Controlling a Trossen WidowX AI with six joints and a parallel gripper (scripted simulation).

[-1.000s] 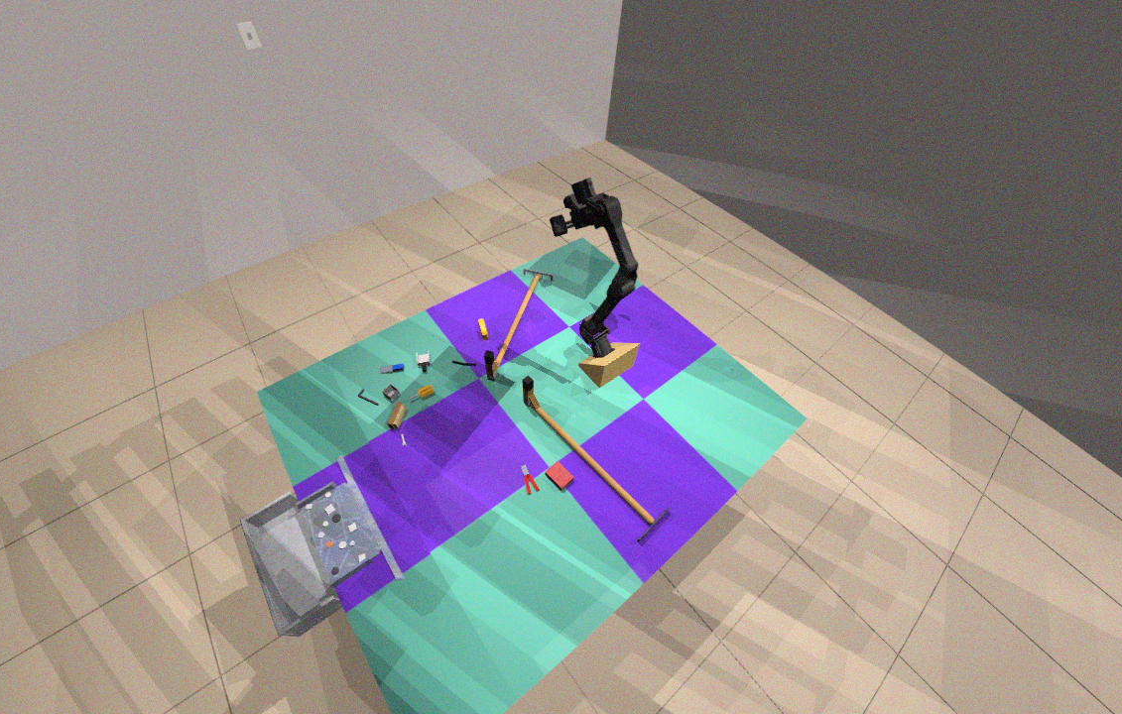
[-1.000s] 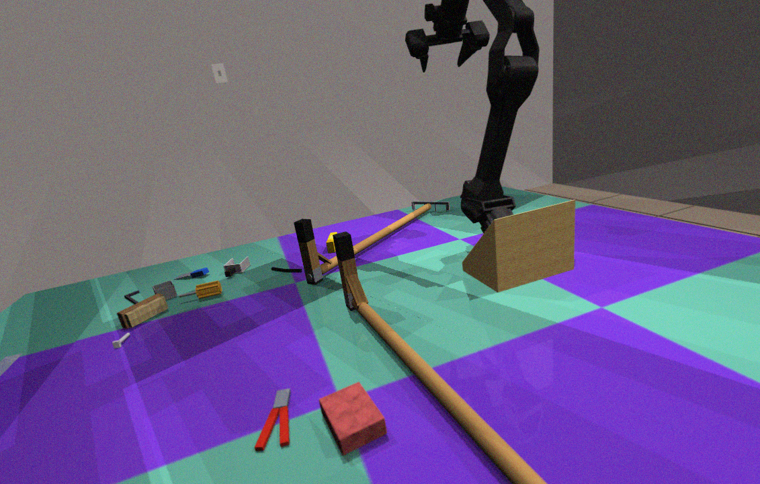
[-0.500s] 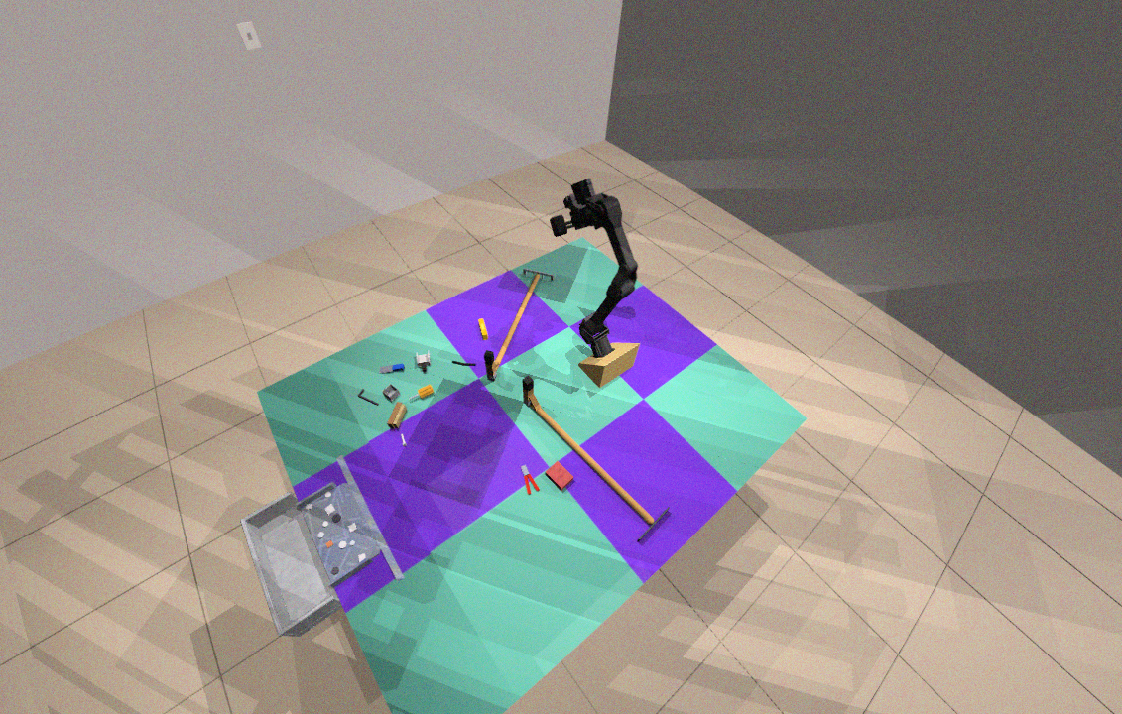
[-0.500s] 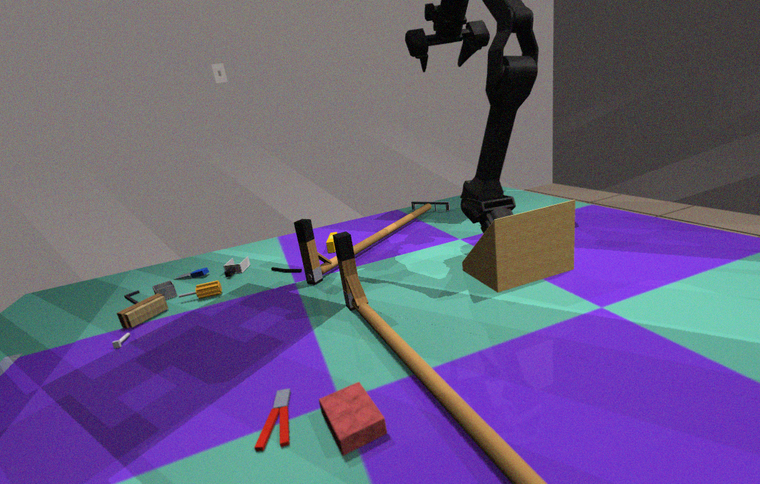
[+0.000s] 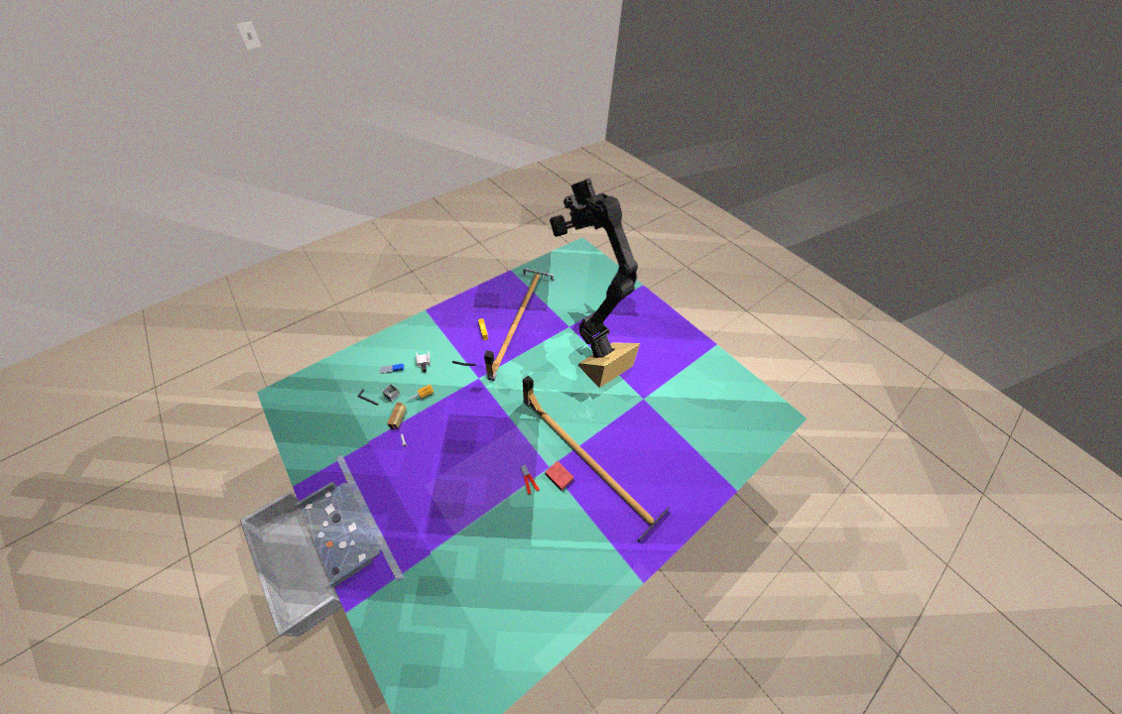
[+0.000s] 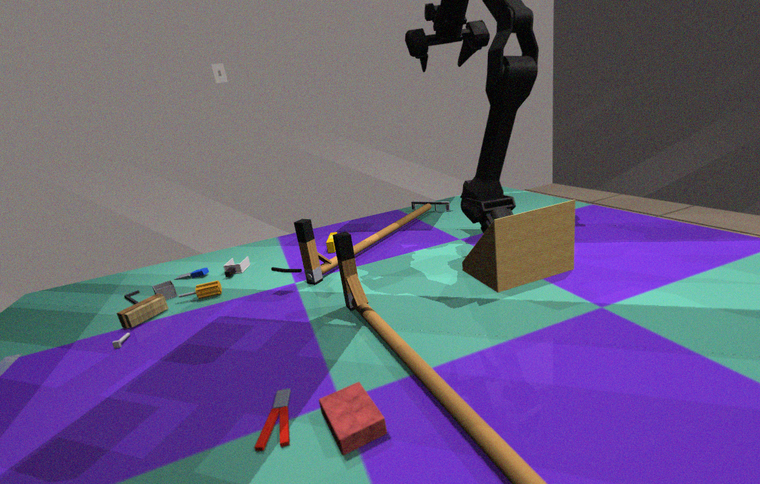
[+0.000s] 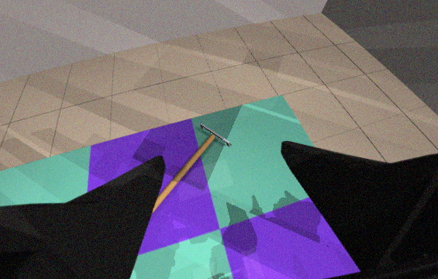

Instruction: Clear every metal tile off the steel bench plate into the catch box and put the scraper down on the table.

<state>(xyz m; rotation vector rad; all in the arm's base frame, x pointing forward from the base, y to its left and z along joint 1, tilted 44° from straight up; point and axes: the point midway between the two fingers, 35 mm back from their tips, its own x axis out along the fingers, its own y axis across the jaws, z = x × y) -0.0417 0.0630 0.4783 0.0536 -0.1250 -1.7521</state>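
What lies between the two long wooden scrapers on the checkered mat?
Only bare mat separates the short scraper from the long scraper in the top view; their upright black-capped handles stand close, not touching.

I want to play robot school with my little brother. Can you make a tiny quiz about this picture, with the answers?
1. True or false: the claw is squeezing a scraper.
2. Which thing lies right next to the red block? A) red-handled pliers B) the yellow block C) the blue-handled screwdriver
3. Fill in: the robot arm stands on a wooden ______.

Key
1. False. The claw is open, high in the air, with nothing in it.
2. A. The pliers lie just beside the red block.
3. Wedge, a sloped wooden block under the arm's foot.
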